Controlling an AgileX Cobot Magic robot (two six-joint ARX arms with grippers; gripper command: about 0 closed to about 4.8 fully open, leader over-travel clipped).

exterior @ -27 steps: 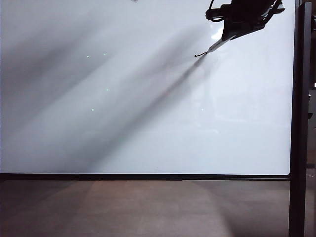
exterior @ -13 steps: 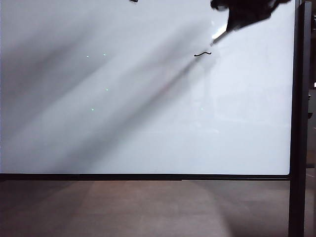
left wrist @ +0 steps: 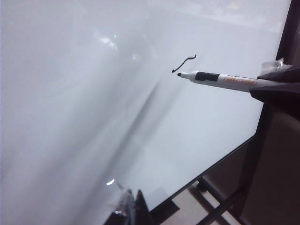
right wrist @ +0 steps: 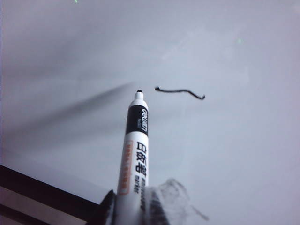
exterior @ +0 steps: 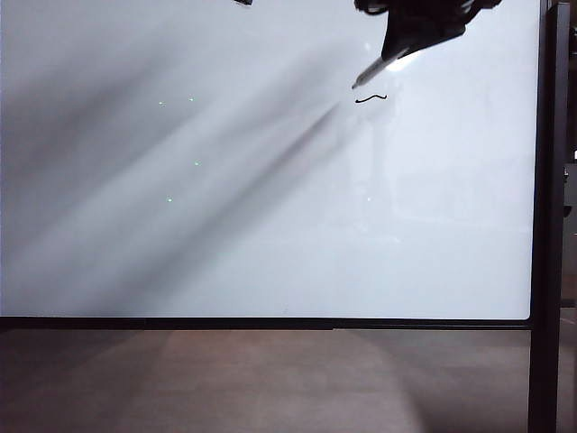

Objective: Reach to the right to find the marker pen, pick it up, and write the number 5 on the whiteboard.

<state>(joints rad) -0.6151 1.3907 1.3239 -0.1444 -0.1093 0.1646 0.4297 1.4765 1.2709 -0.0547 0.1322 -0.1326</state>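
The right pincer (exterior: 397,50) is gripping the marker pen (exterior: 374,70) near the whiteboard's (exterior: 225,225) upper right — tip hovering just beside a short wavy stroke (exterior: 370,97). The left pincer (left wrist: 131,208) is barely showing; it is shut and empty.

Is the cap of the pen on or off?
Off. The pen, held in the right end effector, shows its bare dark tip beside the short stroke on the whiteboard.

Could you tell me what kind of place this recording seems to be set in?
Probably a lab or office test bay. A large whiteboard on a black stand fills the view above bare brown flooring. The right gripper holds a marker pen near one short wavy stroke. No furniture or people show.
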